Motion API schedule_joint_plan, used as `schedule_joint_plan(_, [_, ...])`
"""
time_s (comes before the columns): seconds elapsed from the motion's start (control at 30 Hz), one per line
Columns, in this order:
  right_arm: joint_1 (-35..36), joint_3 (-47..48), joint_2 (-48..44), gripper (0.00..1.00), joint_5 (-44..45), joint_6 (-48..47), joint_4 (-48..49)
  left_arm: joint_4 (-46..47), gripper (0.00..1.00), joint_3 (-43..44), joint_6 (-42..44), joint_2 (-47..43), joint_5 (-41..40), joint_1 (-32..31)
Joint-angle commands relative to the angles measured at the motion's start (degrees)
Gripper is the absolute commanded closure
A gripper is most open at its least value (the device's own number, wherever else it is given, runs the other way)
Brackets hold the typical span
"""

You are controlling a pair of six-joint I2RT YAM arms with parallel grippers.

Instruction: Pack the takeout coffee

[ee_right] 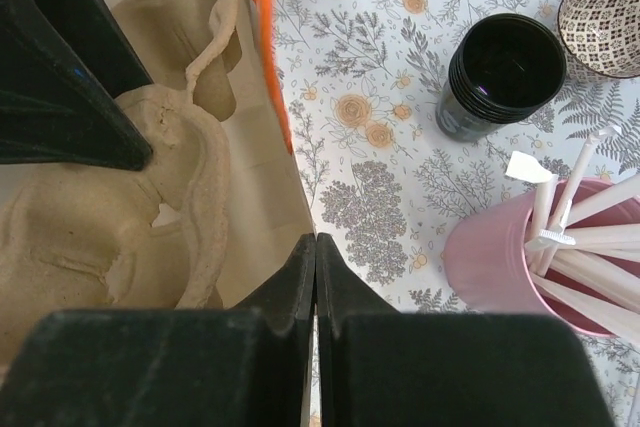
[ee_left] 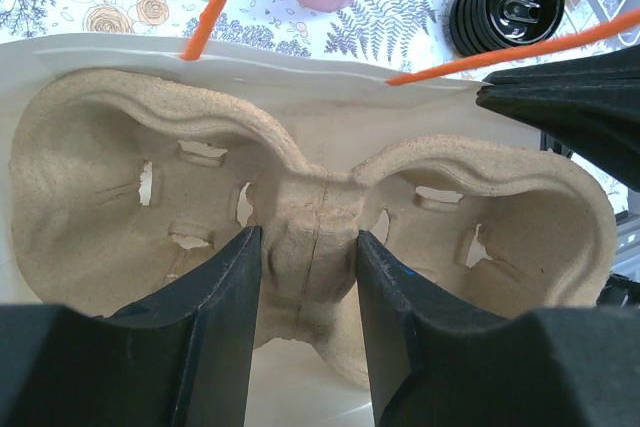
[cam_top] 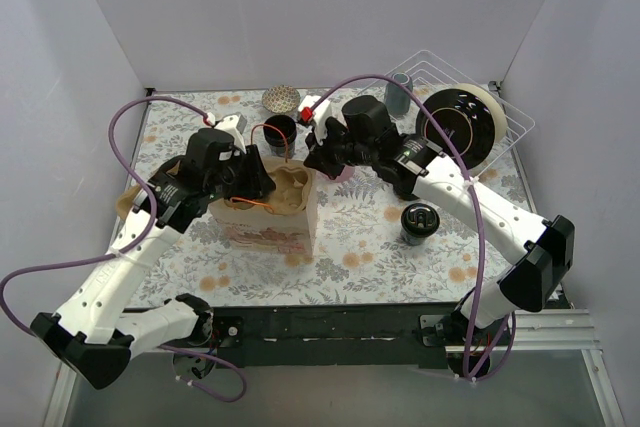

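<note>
- Takeout coffee (cam_top: 419, 222): count 1. Small black cup, glossy black round lid. Left wrist view shows the lid with concentric ridges and a raised tab at centre, light glinting off it.
- Position: upright on the floral table (cam_top: 380, 252), to the right of the paper bag (cam_top: 270, 232) and well apart from it, just beside the right arm's forearm. Neither gripper touches it.
- Paper bag: count 1, standing, mouth open. Two orange handles (ee_left: 215, 2) seen, one at its far rim and one at its near rim.
- Cup carrier (ee_left: 120, 147): count 1, tan moulded pulp, sitting inside the bag. Two wells visible, one on each side of a central ridge.
- Left gripper (ee_left: 307, 247): fingers part-way apart, one on each side of the carrier's central ridge and pressed against it; clamped on the carrier.
- Right gripper (ee_right: 316, 247): fingers pressed together at the bag's right rim. The paper edge runs into their seam, so it reads as pinched.
- Lidless black cup (ee_right: 503, 62): count 1, behind the bag; several rims show at its lip.
- Patterned bowl (ee_right: 603, 12): count 1, just beyond that cup.
- Pink cup (ee_right: 500, 267): count 1, near the bag's right side, holding several white stirrers (ee_right: 548, 209); exact number not readable.
- Grey-blue tumbler (cam_top: 398, 94): count 1, at the back.
- Wire rack (cam_top: 515, 122): count 1, back right, with a round black dish against a cream one.
</note>
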Motion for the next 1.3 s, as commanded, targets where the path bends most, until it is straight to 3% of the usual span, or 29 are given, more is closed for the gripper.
schedule_joint_plan(0.0, [0.5, 2.6, 0.3, 0.99, -0.1, -3.4, -3.2, -2.3, 0.95, 1.8, 2.0, 0.6, -0.7, -0.2])
schedule_joint_plan(0.23, [1.2, 3.7, -0.5, 0.99, -0.1, -5.1, -2.5, -6.3, 0.97, 5.1, 3.3, 2.7, -6.9, -0.2])
schedule_joint_plan(0.73, [2.3, 1.3, -0.3, 0.99, 2.4, -6.2, -1.4, -9.8, 0.99, 11.7, 3.4, 6.5, -12.3, -0.3])
schedule_joint_plan(0.97, [2.3, 0.8, -1.4, 0.99, 3.3, -7.1, 0.1, -12.9, 0.99, 11.9, 3.8, 6.4, -14.3, -0.2])
schedule_joint_plan(1.27, [2.6, 1.5, -1.5, 0.99, 3.1, -4.6, 2.7, -10.0, 0.99, 8.5, 5.3, 6.2, -14.0, -0.3])
